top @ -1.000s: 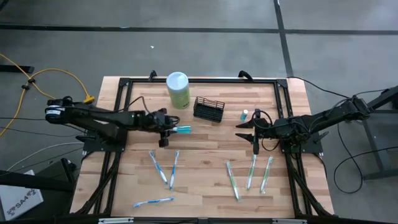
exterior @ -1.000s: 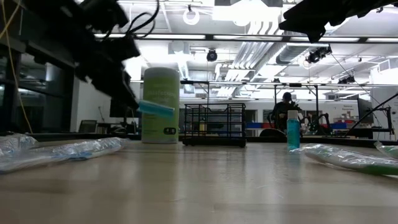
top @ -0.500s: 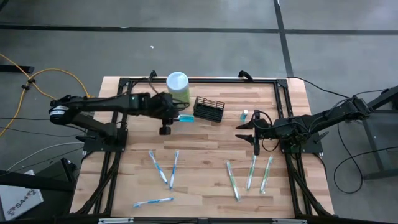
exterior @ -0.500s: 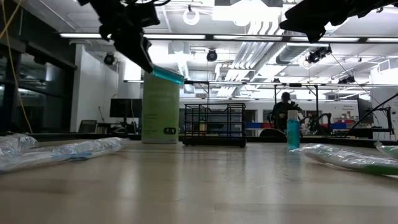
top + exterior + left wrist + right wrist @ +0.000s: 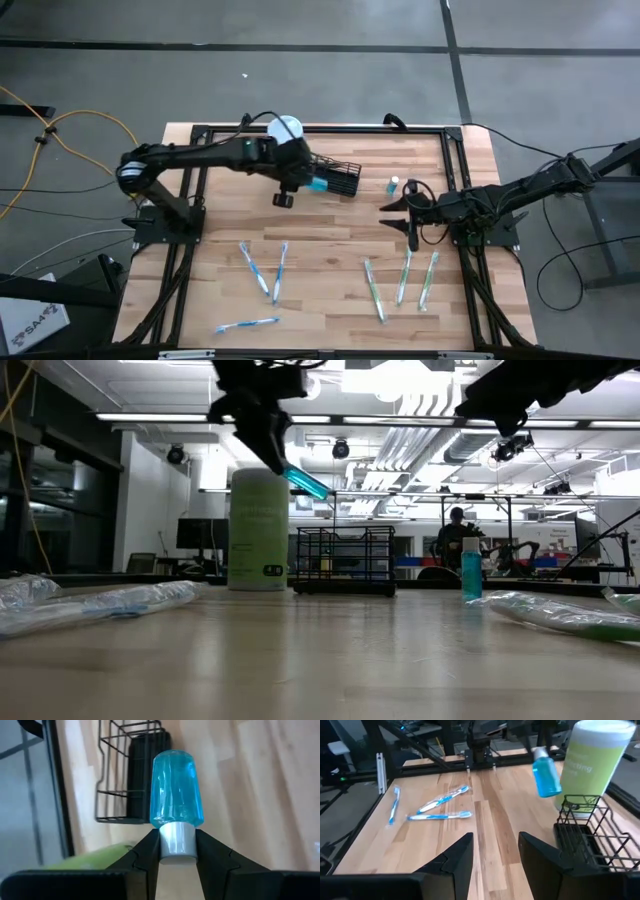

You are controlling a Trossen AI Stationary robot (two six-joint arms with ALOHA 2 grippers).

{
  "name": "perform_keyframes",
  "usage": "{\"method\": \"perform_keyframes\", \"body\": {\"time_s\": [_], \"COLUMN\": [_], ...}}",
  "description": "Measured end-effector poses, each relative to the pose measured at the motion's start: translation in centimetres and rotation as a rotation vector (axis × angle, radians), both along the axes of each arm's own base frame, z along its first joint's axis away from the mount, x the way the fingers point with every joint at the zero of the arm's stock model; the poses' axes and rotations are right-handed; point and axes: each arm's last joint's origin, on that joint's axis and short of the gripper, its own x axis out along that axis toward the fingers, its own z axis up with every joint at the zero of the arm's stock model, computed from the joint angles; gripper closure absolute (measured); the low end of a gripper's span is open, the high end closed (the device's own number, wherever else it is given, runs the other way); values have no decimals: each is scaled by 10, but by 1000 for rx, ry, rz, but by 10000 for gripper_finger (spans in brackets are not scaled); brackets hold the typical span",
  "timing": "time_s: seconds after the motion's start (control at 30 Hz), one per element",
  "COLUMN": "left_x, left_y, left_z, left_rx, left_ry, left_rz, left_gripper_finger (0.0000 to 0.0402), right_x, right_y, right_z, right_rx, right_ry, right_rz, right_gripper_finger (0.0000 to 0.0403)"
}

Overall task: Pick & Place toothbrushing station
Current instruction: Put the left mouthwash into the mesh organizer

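Observation:
My left gripper [image 5: 303,182] is shut on a small blue bottle [image 5: 176,790] with a silver cap, held in the air just left of the black wire-mesh basket [image 5: 338,176]. In the low view the bottle [image 5: 305,482] slants down toward the basket [image 5: 343,560], which stands on the table by its base. My right gripper [image 5: 405,216] hangs open and empty over the table's right half. Its wrist view [image 5: 495,855] shows the held bottle [image 5: 546,777] and the basket [image 5: 585,837]. My left gripper pinches the bottle's silver cap end [image 5: 176,840] between its two fingers [image 5: 150,851]. The fingers come slanting down from the table's left and lie in line with the bottle. The bottle is lifted clear and tilted, its blue bottom end lower and pointing toward the basket.
A pale green canister [image 5: 286,135] with a white lid stands just behind the left gripper. A second small blue bottle [image 5: 393,185] stands right of the basket. Wrapped blue toothbrushes [image 5: 262,270] lie at the near left, green ones [image 5: 400,280] at the near right.
My left gripper has carried the blue bottle up and toward the table's right and far edge, from in front of the canister to beside the basket. The bottle has tipped from nearly level to slanting down at its free end. The grip has stayed shut.

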Motion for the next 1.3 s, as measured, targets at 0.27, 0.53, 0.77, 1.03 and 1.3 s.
{"method": "perform_keyframes", "body": {"time_s": [0.27,0.53,0.77,1.03,1.3], "left_x": [27,39,42,52,62], "left_y": [-4,-18,-17,-15,-10], "left_z": [-5,1,-3,-13,-26], "left_rx": [235,513,648,703,765], "left_ry": [115,129,224,276,329], "left_rz": [-122,-304,-370,-435,-412], "left_gripper_finger": [306,306,306,306,306], "right_x": [-1,-1,3,11,22], "right_y": [1,1,3,5,8], "right_z": [-3,-3,-8,-20,-32], "right_rx": [26,33,25,14,21], "right_ry": [27,36,67,136,190], "right_rz": [18,44,44,41,42], "right_gripper_finger": [253,253,253,253,253]}}
